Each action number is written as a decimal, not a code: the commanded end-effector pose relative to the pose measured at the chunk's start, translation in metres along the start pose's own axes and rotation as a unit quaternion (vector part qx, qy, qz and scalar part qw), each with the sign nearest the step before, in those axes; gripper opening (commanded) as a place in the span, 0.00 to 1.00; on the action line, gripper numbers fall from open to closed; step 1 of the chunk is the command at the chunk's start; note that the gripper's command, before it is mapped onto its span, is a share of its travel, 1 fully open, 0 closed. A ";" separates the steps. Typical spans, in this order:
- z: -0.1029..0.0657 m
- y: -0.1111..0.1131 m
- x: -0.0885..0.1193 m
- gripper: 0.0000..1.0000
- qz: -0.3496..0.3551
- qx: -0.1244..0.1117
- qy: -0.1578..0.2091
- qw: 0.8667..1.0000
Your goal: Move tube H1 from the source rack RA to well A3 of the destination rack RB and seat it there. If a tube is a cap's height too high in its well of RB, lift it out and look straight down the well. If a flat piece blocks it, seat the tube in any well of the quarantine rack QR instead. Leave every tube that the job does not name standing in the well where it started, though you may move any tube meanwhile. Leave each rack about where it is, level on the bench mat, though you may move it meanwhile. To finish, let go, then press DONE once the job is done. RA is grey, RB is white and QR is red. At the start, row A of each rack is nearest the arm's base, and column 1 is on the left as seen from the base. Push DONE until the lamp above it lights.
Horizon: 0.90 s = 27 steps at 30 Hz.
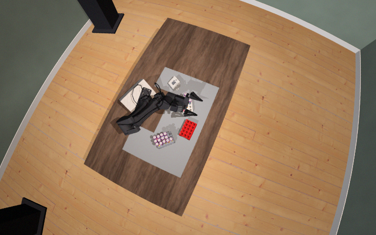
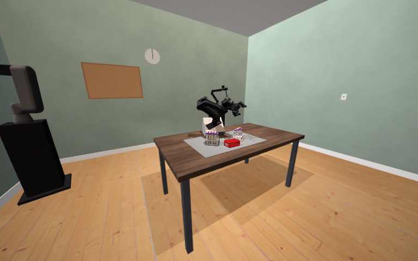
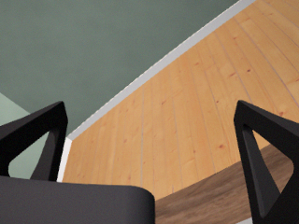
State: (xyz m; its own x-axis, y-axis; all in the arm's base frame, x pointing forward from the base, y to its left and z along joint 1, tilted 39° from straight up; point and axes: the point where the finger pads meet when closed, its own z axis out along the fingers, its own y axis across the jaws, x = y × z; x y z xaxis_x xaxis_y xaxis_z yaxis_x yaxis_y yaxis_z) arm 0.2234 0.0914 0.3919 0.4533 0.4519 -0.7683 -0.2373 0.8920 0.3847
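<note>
the fingers point(image 1: 199, 107) point(image 2: 241, 110) stand wide apart with nothing between them, so no tube is being carried. in the top view they reach over the white rack point(image 1: 189, 108) point(image 2: 239, 137), right of the frame's centre, well above the worktop point(image 1: 143, 163) point(image 2: 172, 155).

how far the job has got is hard to settle. the grey rack point(image 1: 165, 145) point(image 2: 210, 141), low in the middle of the top view, holds a crowd of purple-capped tubes, with some wells bare toward its upper right corner. tube h1 can't be picked out: no label is readable, so it may be there or among the few tubes in the white rack, where the arm point(image 1: 146, 111) point(image 2: 209, 106) hides part of the wells, a3 perhaps included. whether any cap sits too high there can't be told either.

the red rack point(image 1: 187, 129) point(image 2: 231, 143), between the two, shows no tube, so nothing has been seated in quarantine.

still to confirm, i'd judge, is h1's seating in a3. the press on the done box point(image 1: 175, 81), toward the upper middle, probably remains too; its lamp shows no clear glow.
</note>
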 end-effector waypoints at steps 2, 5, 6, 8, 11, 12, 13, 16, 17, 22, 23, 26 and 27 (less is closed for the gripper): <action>0.000 0.001 -0.002 1.00 0.002 -0.001 -0.003 1.000; 0.000 0.001 -0.002 1.00 0.002 -0.001 -0.003 1.000; 0.000 0.001 -0.002 1.00 0.002 -0.001 -0.003 1.000; 0.000 0.001 -0.002 1.00 0.002 -0.001 -0.003 1.000; 0.000 0.001 -0.002 1.00 0.002 -0.001 -0.003 1.000; 0.000 0.001 -0.002 1.00 0.002 -0.001 -0.003 1.000; 0.000 0.001 -0.002 1.00 0.002 -0.001 -0.003 1.000; 0.000 0.001 -0.002 1.00 0.002 -0.001 -0.003 1.000; 0.000 0.001 -0.002 1.00 0.002 -0.001 -0.003 1.000; 0.021 0.004 0.017 0.30 -0.051 0.005 0.055 0.997; 0.021 0.004 0.018 0.30 -0.051 0.005 0.055 0.997; 0.025 0.002 0.026 0.30 -0.068 0.009 0.076 0.995; 0.025 0.002 0.026 0.30 -0.068 0.009 0.076 0.995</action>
State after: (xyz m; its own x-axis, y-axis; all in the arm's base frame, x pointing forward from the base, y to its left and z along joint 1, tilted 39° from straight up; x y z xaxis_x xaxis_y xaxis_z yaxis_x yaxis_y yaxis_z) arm 0.2456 0.0934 0.3858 0.3945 0.3550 -0.8475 -0.1533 0.9348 0.3202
